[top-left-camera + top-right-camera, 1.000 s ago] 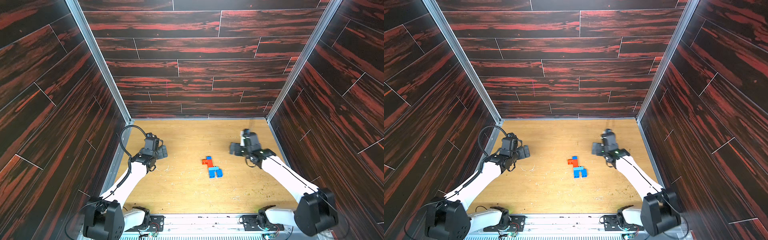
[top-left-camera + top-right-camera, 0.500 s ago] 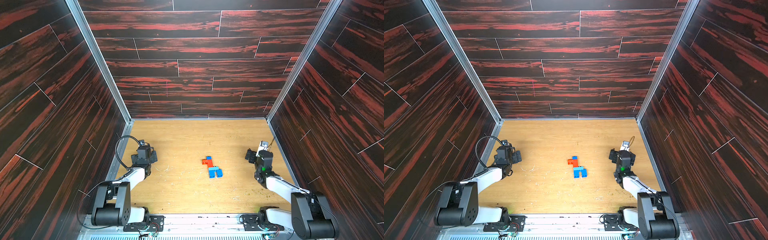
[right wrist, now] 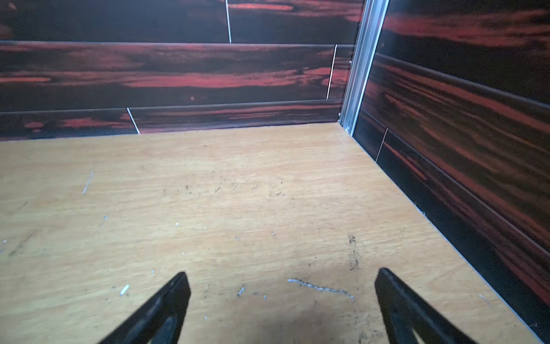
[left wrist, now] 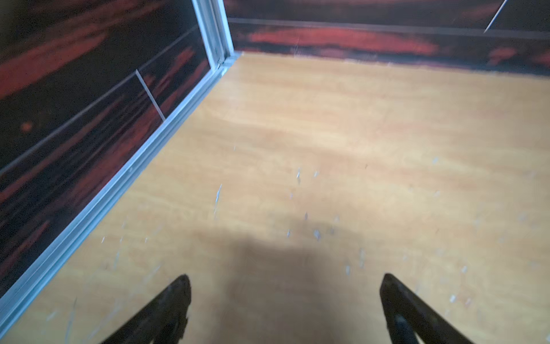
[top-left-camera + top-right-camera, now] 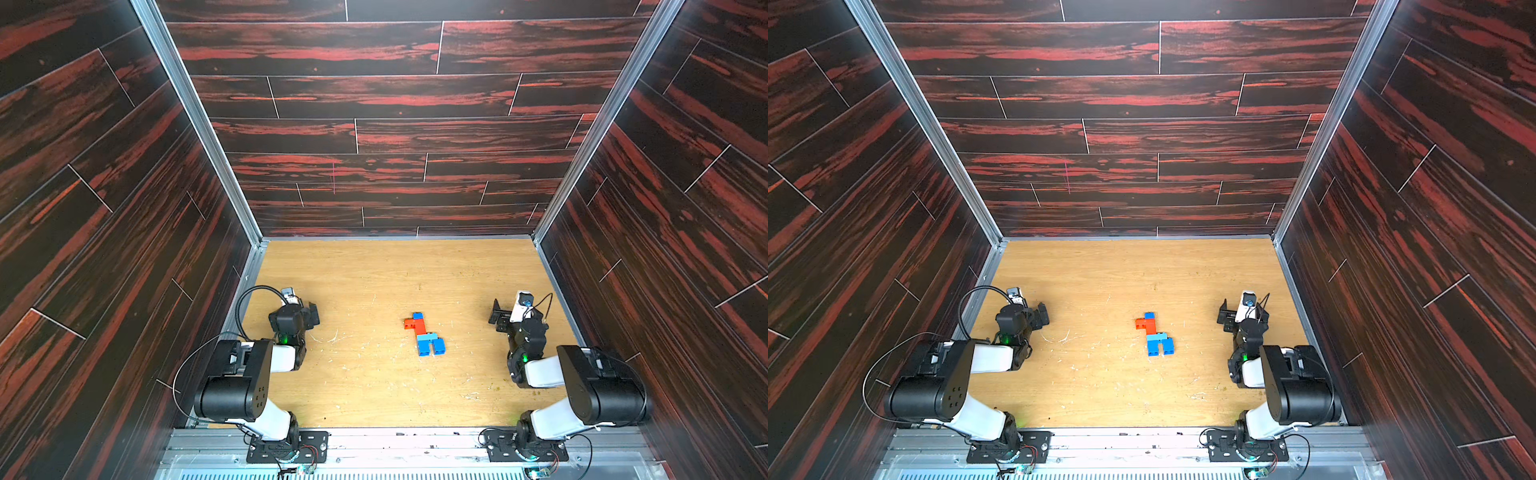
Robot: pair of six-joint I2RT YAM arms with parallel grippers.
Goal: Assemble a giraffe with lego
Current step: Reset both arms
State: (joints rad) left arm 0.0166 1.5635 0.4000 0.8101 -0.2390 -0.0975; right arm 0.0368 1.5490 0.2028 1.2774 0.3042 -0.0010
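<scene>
The giraffe [image 5: 424,334] [image 5: 1154,334] lies flat on the wooden floor near the middle in both top views: two dark blue legs, a light blue body, a red neck and head, a small blue piece on top. My left gripper [image 5: 312,314] [image 4: 285,281] rests far to its left by the left wall, open, with only bare floor between the fingers. At the far right, by the right wall, my right gripper [image 5: 496,318] [image 3: 281,275] is open and holds nothing. Neither wrist view shows the lego.
Dark red-streaked walls with metal corner rails [image 5: 199,120] enclose the wooden floor [image 5: 374,382] on three sides. Both arms are folded back over their bases [image 5: 286,446] at the front edge. The floor bears small white scuffs.
Both arms have drawn back from the giraffe toward their side walls and the front, folding down low. The giraffe has stayed where it lay.
</scene>
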